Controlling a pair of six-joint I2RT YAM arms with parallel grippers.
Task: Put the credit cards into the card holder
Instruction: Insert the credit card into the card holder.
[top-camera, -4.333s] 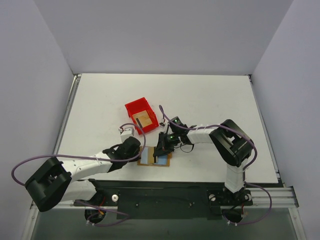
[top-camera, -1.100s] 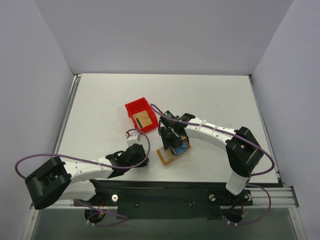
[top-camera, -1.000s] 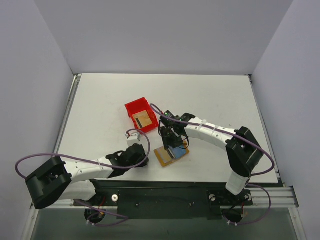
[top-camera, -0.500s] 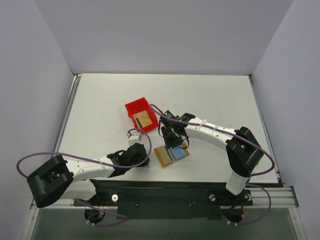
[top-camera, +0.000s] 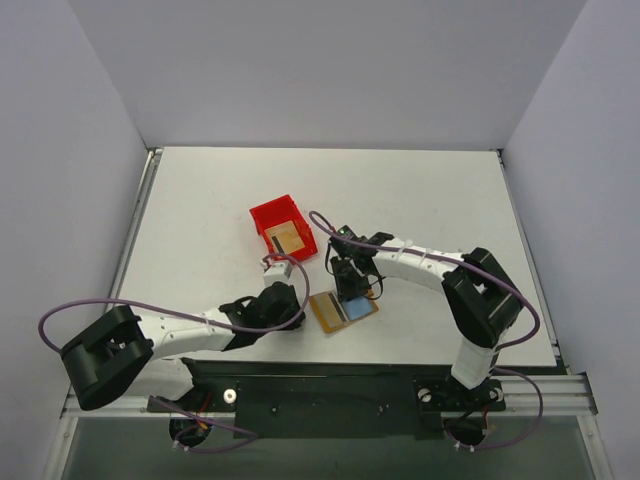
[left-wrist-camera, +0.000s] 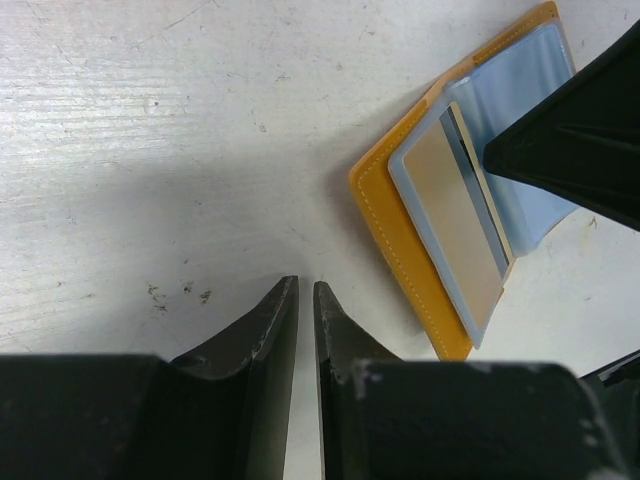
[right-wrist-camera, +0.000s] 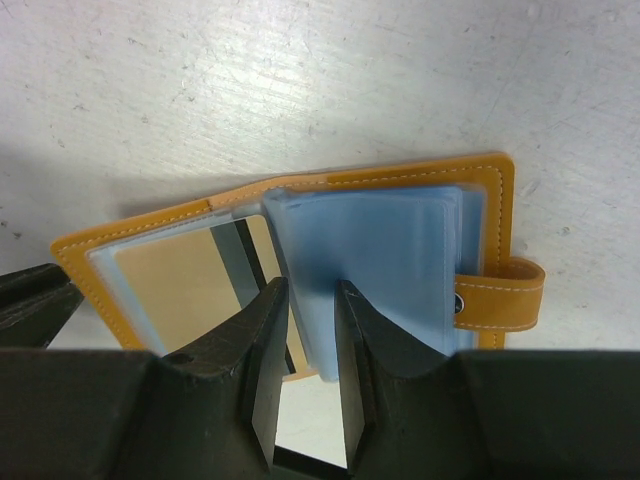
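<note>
Item one, at the left: the left pincer (left-wrist-camera: 306, 290), low over the bare table (left-wrist-camera: 150, 120), jaws drawn almost together on nothing, near the card holder but apart from it. Item two, farther back: a red bin (top-camera: 268, 215) with a loose credit card (top-camera: 290, 238) lying inside, not yet stowed; we cannot tell whether more lie under it. Item three, centre: the card holder (left-wrist-camera: 385, 235), orange-tan, spread open on the table toward its near edge, with a seated credit card (left-wrist-camera: 450, 215) showing through a clear pocket. Item four, to the right: the right pincer (right-wrist-camera: 307, 290), directly above the holder, jaws a narrow gap apart astride the edge of the light blue leaves (right-wrist-camera: 390, 250); we cannot tell whether they pinch a leaf or merely bracket it. Item five, far right: the strap tab (right-wrist-camera: 505, 295), folded back over the cover's edge onto the blue leaves. Hazards, as we judge them: nothing pins the holder, so a pull on a leaf may lift or skid the whole wallet. A weak nip may let the leaf spring back, and the seated card may be dragged out. Obstructions: the bin's walls hem in the loose card, and the right arm over the holder crowds the left pincer's way to the pockets.
</note>
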